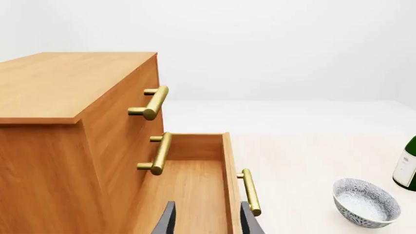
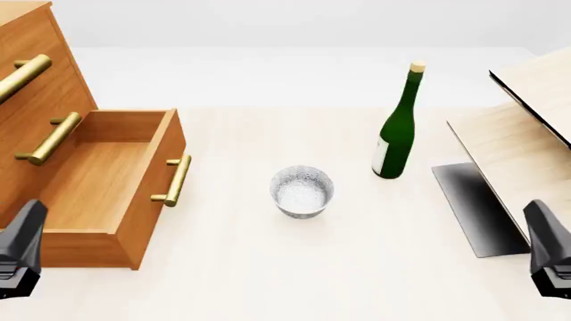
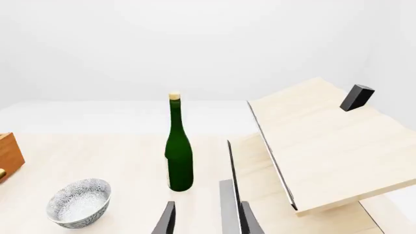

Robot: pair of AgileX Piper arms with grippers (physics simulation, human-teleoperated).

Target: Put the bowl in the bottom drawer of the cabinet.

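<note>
Between the two grippers, the bowl (image 2: 303, 191) is sitting upright; left gripper, part-open and empty, should be moving in towards its rim, avoiding the bottle (image 2: 396, 130).

1 cabinet (image 2: 36, 87) stands on the table (image 2: 295, 267), with 1 bottom drawer (image 2: 107, 194) pulled open. 3 brass bar handles show on it: the top handle (image 2: 23, 75), the middle handle (image 2: 49, 140) and the bottom handle (image 2: 174, 180). There is 1 bowl (image 2: 303, 192) and 1 green bottle (image 2: 398, 127). 2 pale wood panels (image 2: 526, 127) lean at the right side. 2 grippers are in view, the left gripper (image 2: 18, 251) and the right gripper (image 2: 550, 251).
</note>
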